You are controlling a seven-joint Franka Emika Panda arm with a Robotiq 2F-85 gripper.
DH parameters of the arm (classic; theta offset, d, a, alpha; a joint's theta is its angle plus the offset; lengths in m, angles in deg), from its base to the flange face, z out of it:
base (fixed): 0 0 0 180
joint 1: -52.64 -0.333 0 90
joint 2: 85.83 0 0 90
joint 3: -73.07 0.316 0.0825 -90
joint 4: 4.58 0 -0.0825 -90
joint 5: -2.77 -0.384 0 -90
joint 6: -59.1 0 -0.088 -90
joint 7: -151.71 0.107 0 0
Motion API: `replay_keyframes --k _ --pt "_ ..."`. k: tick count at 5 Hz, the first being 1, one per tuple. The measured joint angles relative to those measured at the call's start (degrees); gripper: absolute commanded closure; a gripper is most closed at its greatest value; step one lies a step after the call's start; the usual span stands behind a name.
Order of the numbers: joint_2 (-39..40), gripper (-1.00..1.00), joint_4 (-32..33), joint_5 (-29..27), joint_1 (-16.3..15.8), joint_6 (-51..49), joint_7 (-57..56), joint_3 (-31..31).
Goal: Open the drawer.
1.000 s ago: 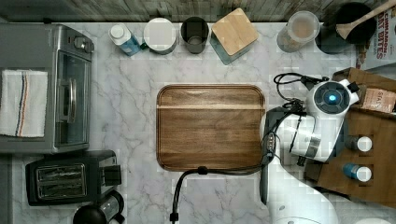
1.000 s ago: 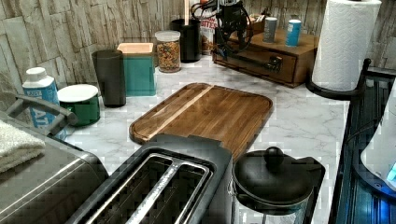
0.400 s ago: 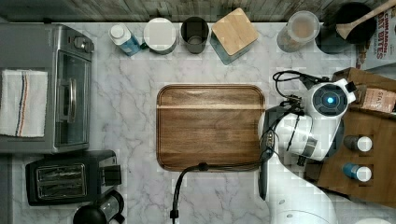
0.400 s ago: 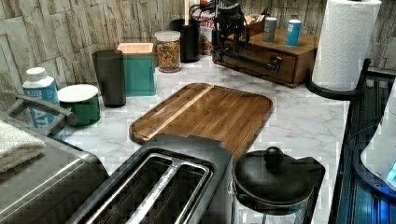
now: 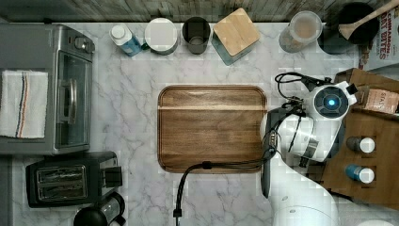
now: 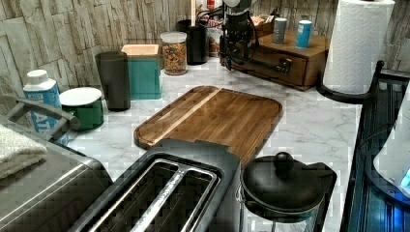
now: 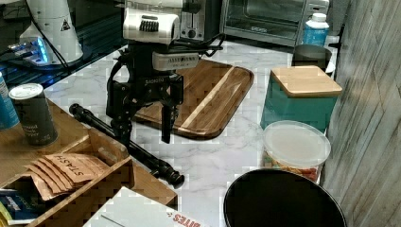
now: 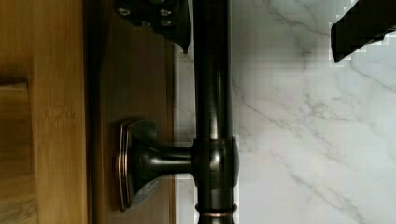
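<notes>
Marble counter, dark wooden drawer [image 6: 270, 60] with black bar handle [image 8: 212, 93] between the wide-spread claw [image 7: 144, 130] fingers.

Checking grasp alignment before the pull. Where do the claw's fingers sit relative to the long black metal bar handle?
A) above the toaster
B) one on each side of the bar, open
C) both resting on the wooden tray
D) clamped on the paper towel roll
B: in the right view the claw is open with one finger on each side of the long black metal bar handle of the dark brown wooden drawer.
</notes>
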Motion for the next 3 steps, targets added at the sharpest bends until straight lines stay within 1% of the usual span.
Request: replay_keyframes --k 1,3 --pt "1.48 -1.0 -0.78 -3.92 -0.32 -0.03 -0.03 -0.52" --pt "1.93 -1.0 -1.18 -6.07 0.0 -0.67 -0.03 -0.34"
